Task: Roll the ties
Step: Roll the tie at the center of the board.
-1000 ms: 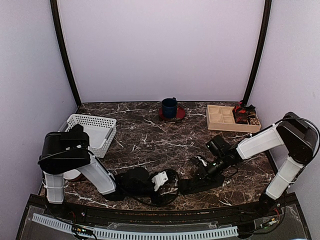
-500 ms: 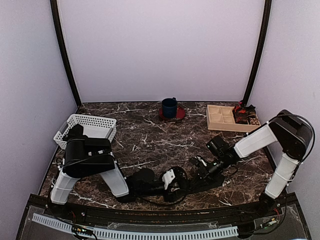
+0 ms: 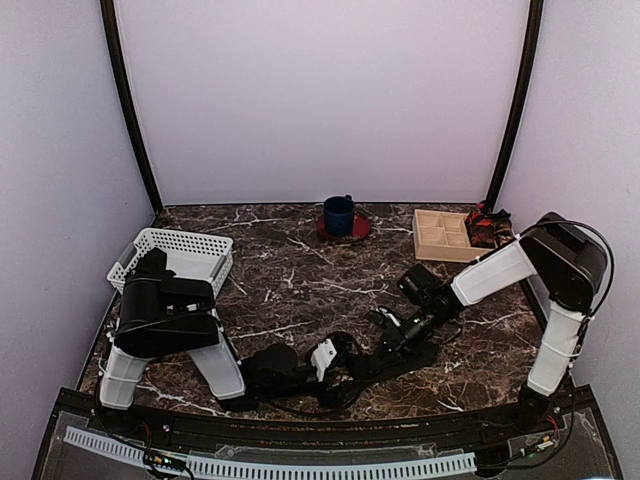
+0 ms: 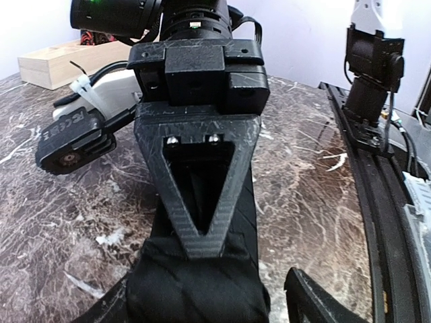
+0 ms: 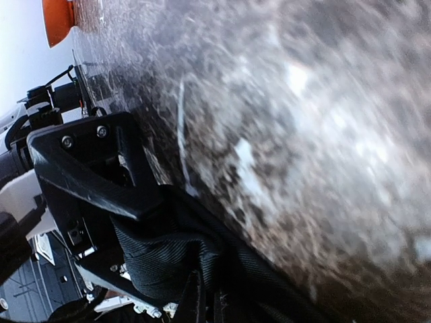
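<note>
A black tie lies near the table's front edge, one end wound into a small coil. My left gripper lies low on the table and stands open around that coil. One finger is apart from the coil; the other is against its side. My right gripper reaches in from the right, facing the left one, and is shut on the tie's fabric at the coil's edge. In the right wrist view its fingertips sit pressed together in the ribbed cloth, with a left finger beyond them.
A white basket stands at the left behind my left arm. A blue cup on a red saucer sits at the back middle. A wooden compartment tray lies at the back right with dark red items in its right part.
My left arm has shifted slightly, its gripper still at the coil. My right gripper has shifted left and pulled the tie with it.
</note>
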{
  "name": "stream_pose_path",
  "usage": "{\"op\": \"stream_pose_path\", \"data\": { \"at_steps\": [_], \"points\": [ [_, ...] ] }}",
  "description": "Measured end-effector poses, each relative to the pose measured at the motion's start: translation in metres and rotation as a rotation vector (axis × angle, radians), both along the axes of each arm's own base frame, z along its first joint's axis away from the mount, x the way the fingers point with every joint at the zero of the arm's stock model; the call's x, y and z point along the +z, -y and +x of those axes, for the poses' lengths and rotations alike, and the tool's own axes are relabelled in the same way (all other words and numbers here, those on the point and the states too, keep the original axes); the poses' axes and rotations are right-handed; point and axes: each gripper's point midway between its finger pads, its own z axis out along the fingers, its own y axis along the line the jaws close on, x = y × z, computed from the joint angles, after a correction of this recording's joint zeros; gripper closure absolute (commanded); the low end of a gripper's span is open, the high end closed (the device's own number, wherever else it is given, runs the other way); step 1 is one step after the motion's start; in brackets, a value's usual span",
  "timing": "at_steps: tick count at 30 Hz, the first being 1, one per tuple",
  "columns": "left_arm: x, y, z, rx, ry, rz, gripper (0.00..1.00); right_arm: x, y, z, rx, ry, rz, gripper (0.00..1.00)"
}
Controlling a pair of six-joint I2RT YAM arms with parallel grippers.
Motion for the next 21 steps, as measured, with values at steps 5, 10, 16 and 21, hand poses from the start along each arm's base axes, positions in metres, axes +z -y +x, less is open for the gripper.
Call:
{"op": "stream_pose_path", "data": {
  "at_steps": [5, 10, 16, 21],
  "points": [
    [-0.002, 0.004, 0.007, 0.035, 0.011, 0.025, 0.51, 0.001, -0.009, 0.004, 0.029, 0.052, -0.007, 1.00],
    [-0.005, 0.003, 0.009, 0.043, 0.015, 0.042, 0.64, 0.002, -0.007, 0.006, 0.029, 0.093, -0.023, 0.95],
    [-0.009, 0.003, 0.006, 0.038, 0.024, 0.109, 0.61, 0.010, 0.002, 0.018, 0.006, 0.177, -0.080, 0.62],
    [-0.014, 0.005, 0.006, 0.042, 0.033, 0.184, 0.59, 0.029, 0.006, 0.029, -0.039, 0.216, -0.115, 0.58]
  ]
}}
